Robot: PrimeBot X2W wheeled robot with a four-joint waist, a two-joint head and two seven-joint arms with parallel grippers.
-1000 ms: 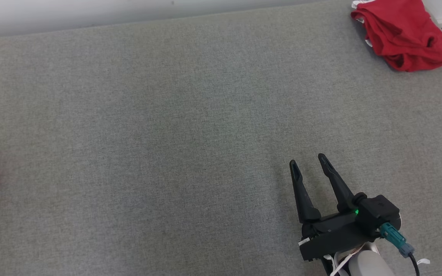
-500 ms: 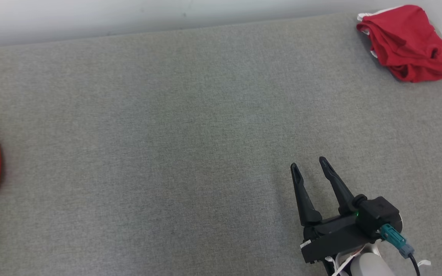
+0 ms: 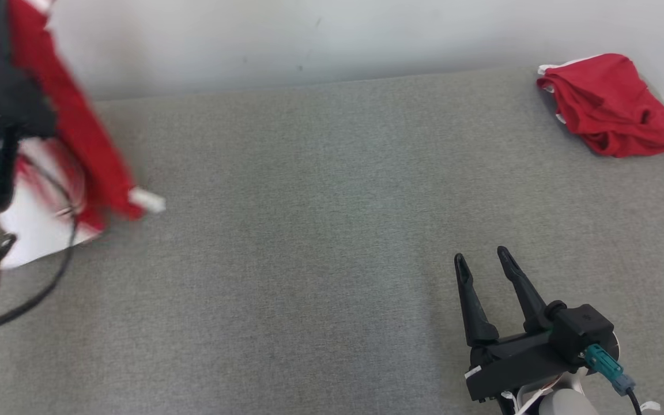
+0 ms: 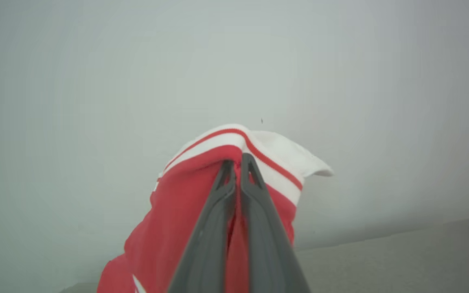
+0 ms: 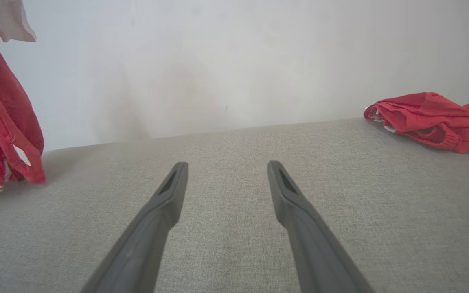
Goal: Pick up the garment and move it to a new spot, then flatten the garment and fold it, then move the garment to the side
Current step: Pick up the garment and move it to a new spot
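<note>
At the far left, the left claw is raised above the counter, its two fingers pressed together. It is pinching a fold of the garment just under the white band with the red stripe. The garment is red with white parts. It hangs down from the claw in front of the wall, over the counter's left end and close to the back edge. In the head view it is blurred. Its lower end reaches down to about counter level, but whether it touches the cloth cannot be told. A dark cable loops below the left arm.

The whole grey middle of the counter lies bare and flat, from the hanging garment across to the right claw, with the wall running along the back edge.

The right claw sits low at the near right over the counter. Its fingers are spread wide with nothing between them and point toward the wall. It is well apart from both pieces of clothing.

In the far right corner, by the back edge and the right edge, a red pile of crumpled clothing with white trim rests on the counter.
</note>
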